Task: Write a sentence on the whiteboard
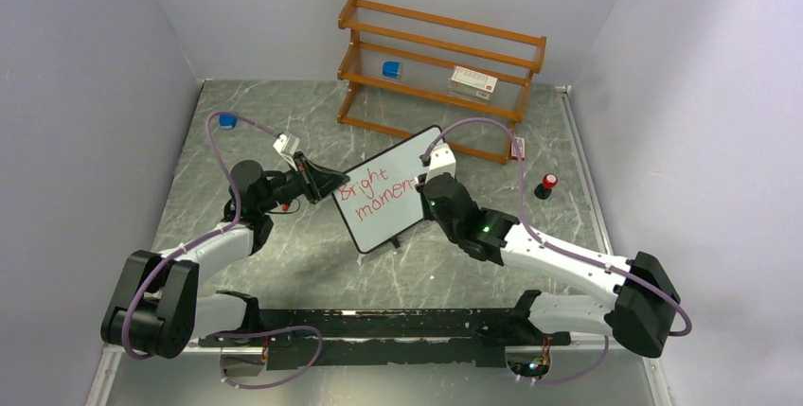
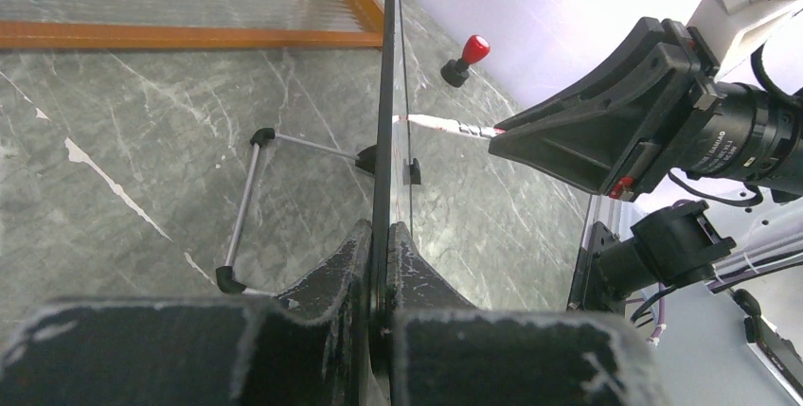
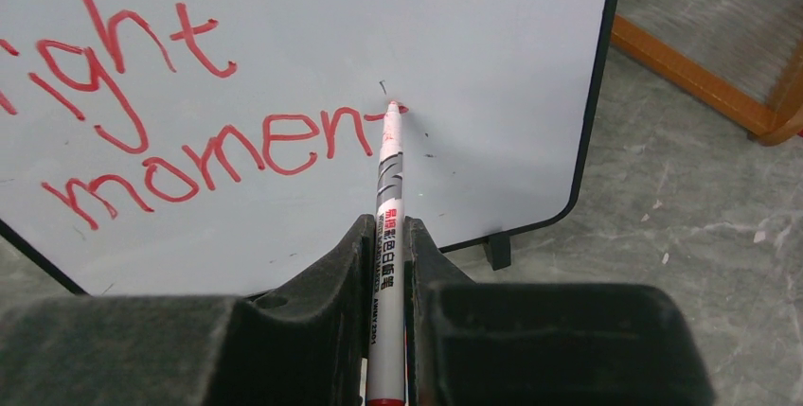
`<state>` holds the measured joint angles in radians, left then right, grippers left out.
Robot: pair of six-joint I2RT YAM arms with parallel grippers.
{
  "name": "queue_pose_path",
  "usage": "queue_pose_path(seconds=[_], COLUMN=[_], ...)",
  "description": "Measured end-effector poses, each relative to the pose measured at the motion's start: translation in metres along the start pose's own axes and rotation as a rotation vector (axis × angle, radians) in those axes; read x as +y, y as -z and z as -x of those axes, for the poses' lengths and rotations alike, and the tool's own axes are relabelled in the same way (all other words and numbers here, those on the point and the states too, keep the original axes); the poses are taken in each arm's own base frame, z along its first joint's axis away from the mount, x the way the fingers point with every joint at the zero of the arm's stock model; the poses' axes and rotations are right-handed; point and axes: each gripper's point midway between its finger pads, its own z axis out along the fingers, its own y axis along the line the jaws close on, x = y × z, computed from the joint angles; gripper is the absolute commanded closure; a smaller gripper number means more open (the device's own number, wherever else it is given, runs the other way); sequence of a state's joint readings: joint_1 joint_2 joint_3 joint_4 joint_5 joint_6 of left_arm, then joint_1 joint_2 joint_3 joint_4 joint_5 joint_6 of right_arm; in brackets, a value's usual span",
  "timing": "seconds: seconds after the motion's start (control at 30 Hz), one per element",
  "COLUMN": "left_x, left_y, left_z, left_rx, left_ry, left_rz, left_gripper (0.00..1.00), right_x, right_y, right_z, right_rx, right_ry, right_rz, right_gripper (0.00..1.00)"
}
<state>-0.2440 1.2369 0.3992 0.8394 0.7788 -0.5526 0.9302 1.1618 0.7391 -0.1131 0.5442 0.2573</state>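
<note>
The whiteboard [image 1: 409, 154] stands on the table [image 1: 284, 122] between left arm [image 1: 213, 245] and right arm [image 1: 559, 255], before the shelf [image 1: 436, 90].

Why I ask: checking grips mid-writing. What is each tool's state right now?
Left tool: closed, clamping the whiteboard by its edge.
Right tool: closed on the red marker, its tip touching the whiteboard.

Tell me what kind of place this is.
Looks like a robot test cell in a lab, not a home: plain white walls box in a marble-look tabletop, with staged props, a wooden shelf and a small whiteboard.
</note>
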Motion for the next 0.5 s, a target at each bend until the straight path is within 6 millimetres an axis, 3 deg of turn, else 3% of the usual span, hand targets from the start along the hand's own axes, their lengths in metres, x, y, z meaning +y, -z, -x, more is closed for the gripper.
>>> queue_pose_path(seconds=[0.5], left_x=[0.0001], left_y=[0.0000], left_z=[0.0000], left_rx=[0.000], left_ry=[0.000], left_rz=[0.001], left_gripper=[0.95], right_x=[0.0047], right_y=[-0.0027], right_z=[0.0055], right_rx=[-0.020], right_ry=[-0.007], right_rz=[0.018], right_gripper=[1.00])
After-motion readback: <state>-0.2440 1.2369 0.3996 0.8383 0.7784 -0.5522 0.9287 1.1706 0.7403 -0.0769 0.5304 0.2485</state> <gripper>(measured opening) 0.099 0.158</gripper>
